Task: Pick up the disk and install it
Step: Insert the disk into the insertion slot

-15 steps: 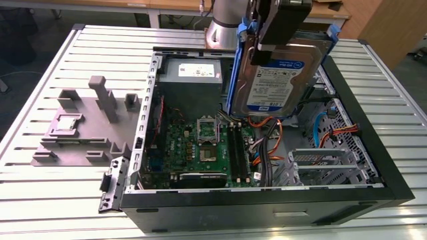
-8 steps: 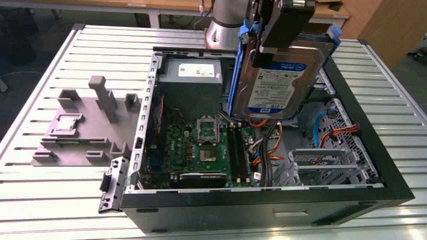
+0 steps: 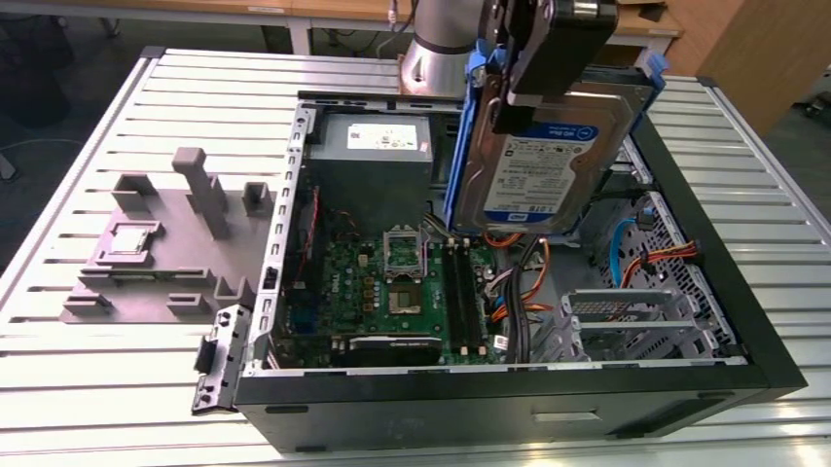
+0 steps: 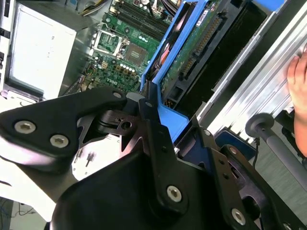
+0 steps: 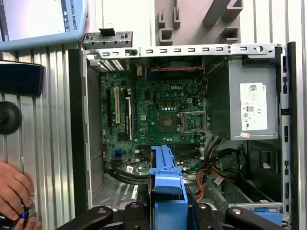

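The disk [image 3: 546, 165] is a silver hard drive with a blue-and-white label and blue carrier rails. It hangs upright above the open computer case [image 3: 727, 321], over the cables beside the motherboard. My gripper [image 3: 539, 92] is shut on its upper end. In the second wrist view the disk's green underside [image 4: 192, 62] and blue rail show between the black fingers [image 4: 153, 129]. In the first wrist view the blue rail [image 5: 168, 187] stands straight out from the gripper [image 5: 168, 218] over the case's interior.
Inside the case lie the motherboard [image 3: 389, 282], a grey power supply with a white sticker [image 3: 370, 146], orange and blue cables [image 3: 526, 282] and a metal drive cage [image 3: 636, 321]. A grey fixture [image 3: 169, 243] sits on the slatted table. A person's hand [image 5: 14, 191] rests beside the case.
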Controlling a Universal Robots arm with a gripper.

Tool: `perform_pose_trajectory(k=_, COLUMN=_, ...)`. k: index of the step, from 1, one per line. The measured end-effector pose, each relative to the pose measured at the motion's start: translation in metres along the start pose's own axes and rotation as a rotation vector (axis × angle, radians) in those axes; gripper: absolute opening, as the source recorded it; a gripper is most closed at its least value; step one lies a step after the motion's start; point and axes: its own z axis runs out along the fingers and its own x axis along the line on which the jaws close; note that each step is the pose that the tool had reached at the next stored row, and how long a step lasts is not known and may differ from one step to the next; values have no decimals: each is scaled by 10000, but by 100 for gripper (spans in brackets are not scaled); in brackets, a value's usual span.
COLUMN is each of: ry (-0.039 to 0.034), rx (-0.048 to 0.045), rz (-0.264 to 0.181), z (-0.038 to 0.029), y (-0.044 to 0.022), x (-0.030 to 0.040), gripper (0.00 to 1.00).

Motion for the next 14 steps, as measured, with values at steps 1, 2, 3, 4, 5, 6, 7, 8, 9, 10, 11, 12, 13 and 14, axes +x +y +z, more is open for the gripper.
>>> perform_pose_trajectory(k=1, ry=2, rx=-3, rz=1, z=1, y=-5, x=14, gripper=37)
perform_pose_trajectory(k=2, ry=2, rx=-5, rz=0, z=3, y=-13, x=33, gripper=37)
perform_pose_trajectory(k=3, ry=2, rx=-7, rz=1, z=6, y=-21, x=48, gripper=37)
perform_pose_trajectory(k=4, ry=2, rx=-9, rz=1, z=10, y=-32, x=62, gripper=37)
perform_pose_trajectory(k=5, ry=1, rx=-11, rz=2, z=12, y=-43, x=75, gripper=37)
perform_pose_trajectory(k=6, ry=2, rx=-12, rz=1, z=15, y=-57, x=86, gripper=37)
perform_pose_trajectory(k=7, ry=2, rx=-14, rz=1, z=19, y=-73, x=97, gripper=37)
perform_pose_trajectory(k=8, ry=3, rx=-15, rz=2, z=22, y=-91, x=107, gripper=37)
perform_pose_trajectory(k=9, ry=2, rx=-17, rz=2, z=26, y=-109, x=116, gripper=37)
perform_pose_trajectory(k=10, ry=2, rx=-16, rz=3, z=30, y=-129, x=123, gripper=37)
perform_pose_trajectory(k=11, ry=0, rx=-17, rz=5, z=35, y=-149, x=128, gripper=37)
perform_pose_trajectory(k=12, ry=1, rx=-17, rz=4, z=39, y=-177, x=129, gripper=37)
perform_pose_trajectory(k=13, ry=3, rx=-17, rz=4, z=42, y=-204, x=130, gripper=37)
perform_pose_trajectory(k=14, ry=3, rx=-17, rz=4, z=47, y=-230, x=131, gripper=37)
